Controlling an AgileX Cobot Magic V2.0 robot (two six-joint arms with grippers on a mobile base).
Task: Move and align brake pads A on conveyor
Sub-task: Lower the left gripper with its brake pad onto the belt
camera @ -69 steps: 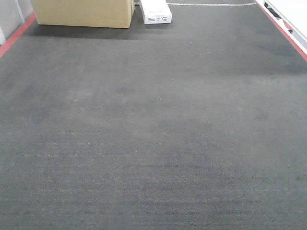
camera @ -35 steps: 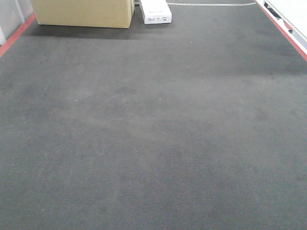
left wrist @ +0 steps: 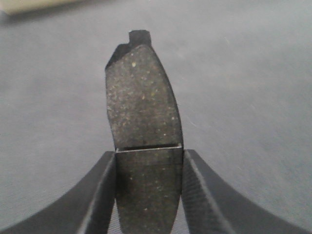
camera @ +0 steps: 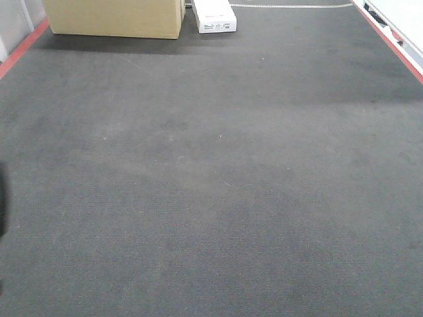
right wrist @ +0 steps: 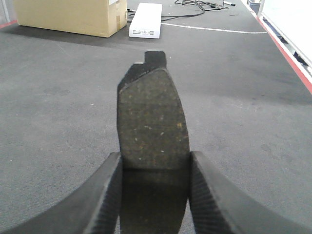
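left gripper: pinched narrow on one pad, fingers on its two long edges, near the groove
left-held pad: friction face towards the left wrist cam, groove sits right at the fingertips, tab end points away, slight lean to the left
right gripper: also clamped narrow on a pad, gripping the long edges at its lower half
right-held pad: face towards the right wrist cam, tab end forward, sits about straight between the fingers
other brake pads a: none visible in any view
conveyor: dark felt belt, red frame at the far left; nothing lying mid-belt
far end: cardboard box and white box, well apart from the working area
dark blur: at the left edge of the front view, can't tell what it is
height over belt: can't tell from the wrist views; neither gripper shows clearly in the front view
step (judged): carrying the left pad in to set down on the belt
do it well: lower each pad flat, not on its edge; keep long axes parallel and tab ends the same way; place side by side, near but not touching
release: open only once the pad rests on the felt, then lift straight up
risk: the left pad's lean could carry into a crooked placement; felt may drag a pad if slid
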